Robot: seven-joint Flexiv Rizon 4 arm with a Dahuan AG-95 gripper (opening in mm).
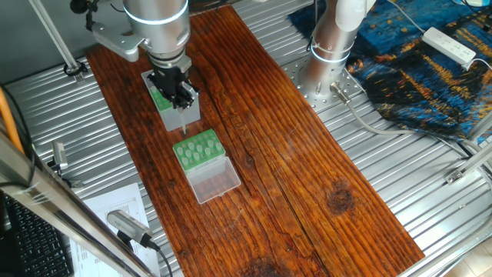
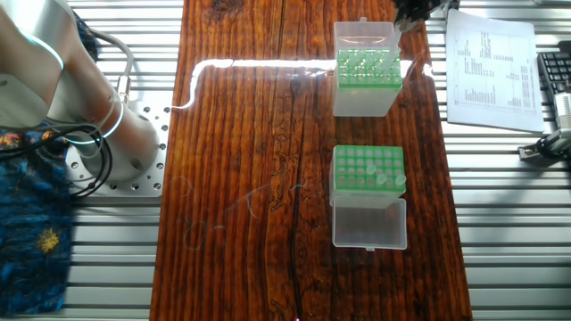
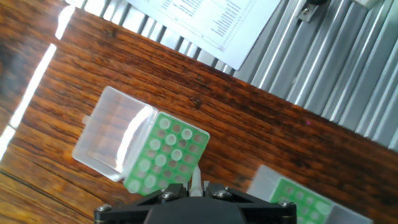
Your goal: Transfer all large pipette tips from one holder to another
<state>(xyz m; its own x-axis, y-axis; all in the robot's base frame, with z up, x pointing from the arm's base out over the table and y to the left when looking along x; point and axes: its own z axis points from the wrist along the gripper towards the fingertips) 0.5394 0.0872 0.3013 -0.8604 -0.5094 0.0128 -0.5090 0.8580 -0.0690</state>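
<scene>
wood table (image 1: pixel 307 154); pipette tip (image 3: pixel 195 180) between fingers (image 3: pixel 186 193), above low green rack (image 3: pixel 166 155).

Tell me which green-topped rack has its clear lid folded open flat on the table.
The low green rack, nearer to the gripper; the taller grey-sided box has its lid open too, but not flat on the table.

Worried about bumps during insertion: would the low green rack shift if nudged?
Probably slides: the low green rack looks like light plastic resting loose on the wooden board. Tipping seems unlikely: it is squat, with its clear lid lying open flat.
</scene>
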